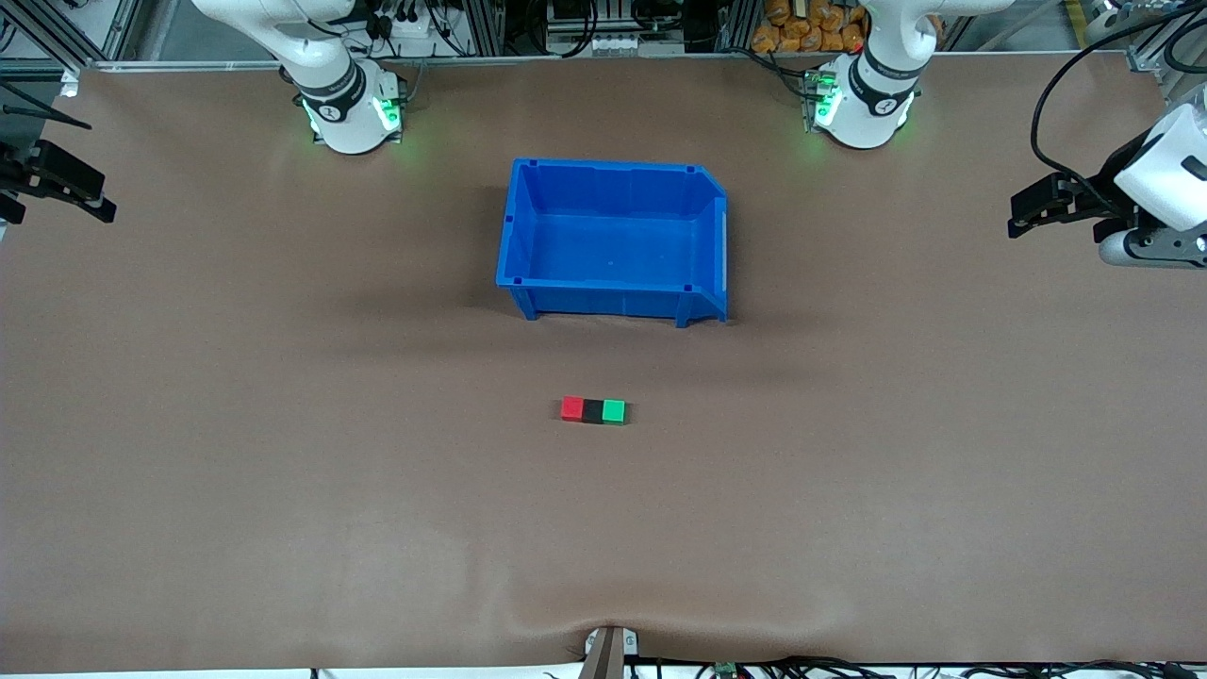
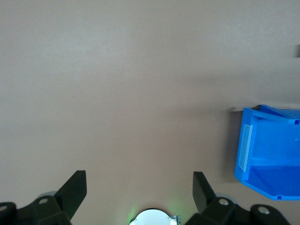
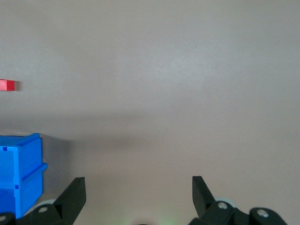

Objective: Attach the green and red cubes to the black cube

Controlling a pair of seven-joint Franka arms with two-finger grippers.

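Red cube (image 1: 571,407), black cube (image 1: 592,409), green cube (image 1: 613,410) touch (unlabelled); left gripper (image 2: 139,190), right gripper (image 3: 138,190) spread.

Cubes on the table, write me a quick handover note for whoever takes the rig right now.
Left hand: open, holding nothing, waiting at the left arm's end of the table.
Right hand: open, holding nothing, waiting at the right arm's end.
Red cube, black cube and green cube sit in one row on the table, black in the middle, touching, nearer the front camera than the blue bin.
Done: the three look joined.
Left: apparently nothing; check that the joints hold.
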